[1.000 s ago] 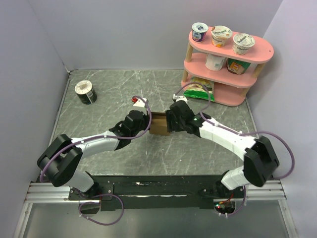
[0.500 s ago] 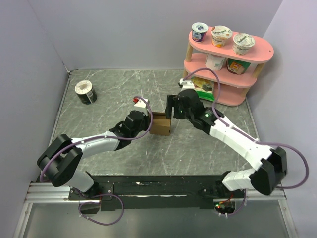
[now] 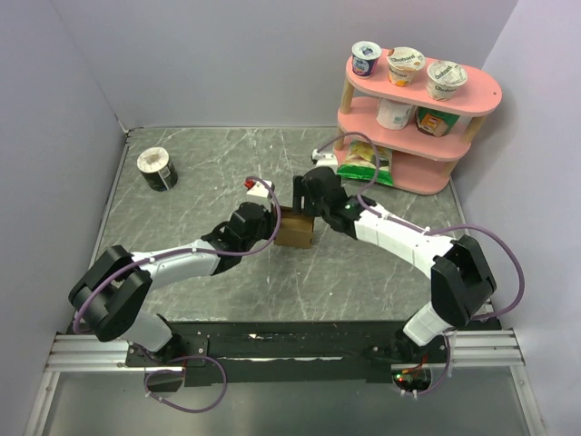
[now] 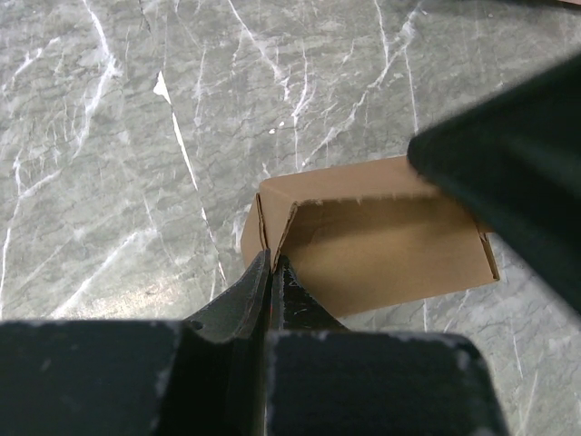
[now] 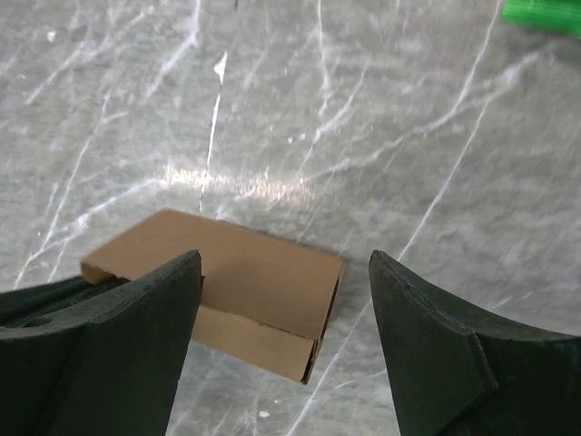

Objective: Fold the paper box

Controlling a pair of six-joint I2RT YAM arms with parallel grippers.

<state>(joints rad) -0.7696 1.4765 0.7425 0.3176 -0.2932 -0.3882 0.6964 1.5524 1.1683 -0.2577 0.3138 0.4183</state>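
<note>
The paper box (image 3: 297, 232) is a small brown cardboard cuboid lying on the grey marble table, its open end toward the left arm. My left gripper (image 3: 274, 221) is shut on the box's near wall edge; in the left wrist view its fingers (image 4: 270, 263) pinch the thin cardboard where the box (image 4: 381, 238) opens. My right gripper (image 3: 303, 194) hovers open just above and behind the box. In the right wrist view its jaws (image 5: 284, 261) stand wide apart over the box (image 5: 259, 277), touching nothing. One right finger (image 4: 513, 163) shows dark at the upper right of the left wrist view.
A round black-and-white tub (image 3: 157, 169) stands at the far left. A pink three-tier shelf (image 3: 481, 91) with yogurt cups fills the far right corner, a green snack bag (image 3: 363, 162) at its foot. Grey walls enclose the table on three sides.
The right gripper moved away from the box's right side, opened a little wider, and swung back and left to hover over the box. The left gripper and box stayed put.
</note>
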